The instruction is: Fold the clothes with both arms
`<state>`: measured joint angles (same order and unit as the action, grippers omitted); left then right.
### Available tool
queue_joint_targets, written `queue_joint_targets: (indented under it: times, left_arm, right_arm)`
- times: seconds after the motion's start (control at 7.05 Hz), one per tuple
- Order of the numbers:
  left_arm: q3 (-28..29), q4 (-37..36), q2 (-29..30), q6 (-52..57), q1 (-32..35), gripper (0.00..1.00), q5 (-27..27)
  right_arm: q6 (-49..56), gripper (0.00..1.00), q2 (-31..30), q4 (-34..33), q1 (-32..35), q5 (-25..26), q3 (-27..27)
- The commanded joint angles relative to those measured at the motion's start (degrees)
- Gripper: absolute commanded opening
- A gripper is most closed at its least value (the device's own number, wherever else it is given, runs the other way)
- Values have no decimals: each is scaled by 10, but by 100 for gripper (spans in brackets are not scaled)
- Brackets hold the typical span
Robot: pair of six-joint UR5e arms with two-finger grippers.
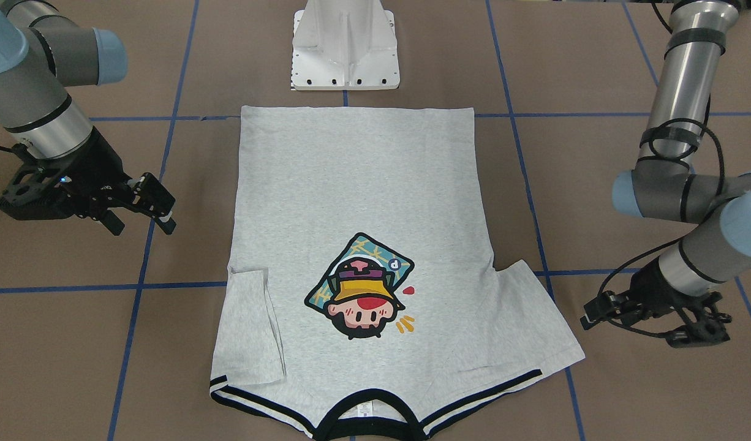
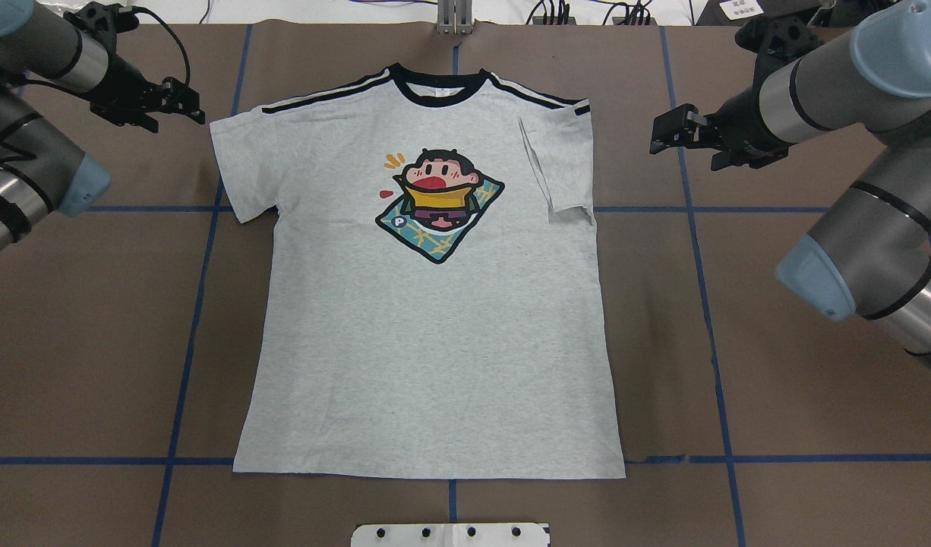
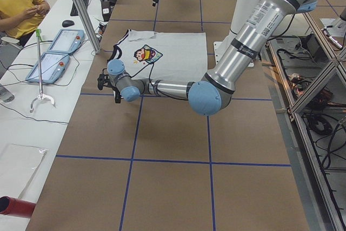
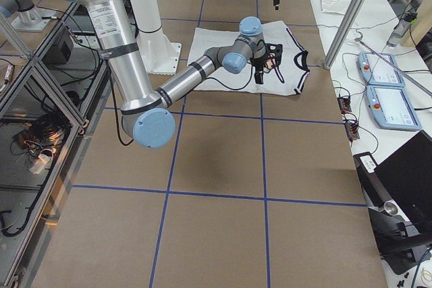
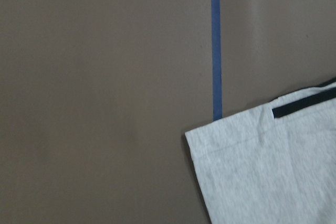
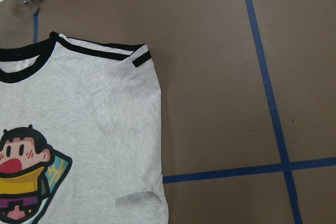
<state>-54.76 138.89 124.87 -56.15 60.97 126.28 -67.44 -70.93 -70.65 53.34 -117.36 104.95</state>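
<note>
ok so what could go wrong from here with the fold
1. The folded-in sleeve lies loosely with a wrinkled end; dragging the T-shirt could unfold it.
2. The left sleeve is still spread flat, so the jaws of the left arm might pinch only one layer or miss its edge.

The bench (image 2: 93,342) is covered in brown paper crossed by blue tape lines (image 2: 184,334). A white pedestal (image 1: 345,49) stands on it. Alongside, a white side bench (image 3: 21,128) carries two blue-edged tablets (image 3: 48,66), and a person in yellow (image 3: 16,4) sits at its far end. An aluminium post (image 3: 81,9) rises between.
</note>
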Motion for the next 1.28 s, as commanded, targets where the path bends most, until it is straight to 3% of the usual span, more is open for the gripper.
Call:
queue_joint_targets:
  times: [0.0,0.71,1.13]
  left_arm:
    - [67,32,43,-42,-27,83,-59]
    - [80,32,51,-43,-39,62,-70]
    - [80,32,50,-43,-40,36,-71]
  right_arm:
    - [3,100,-3,1,0,1,1]
    - [3,100,-9,2,-1,7,-1]
    - [3,100,-7,2,-2,7,-1]
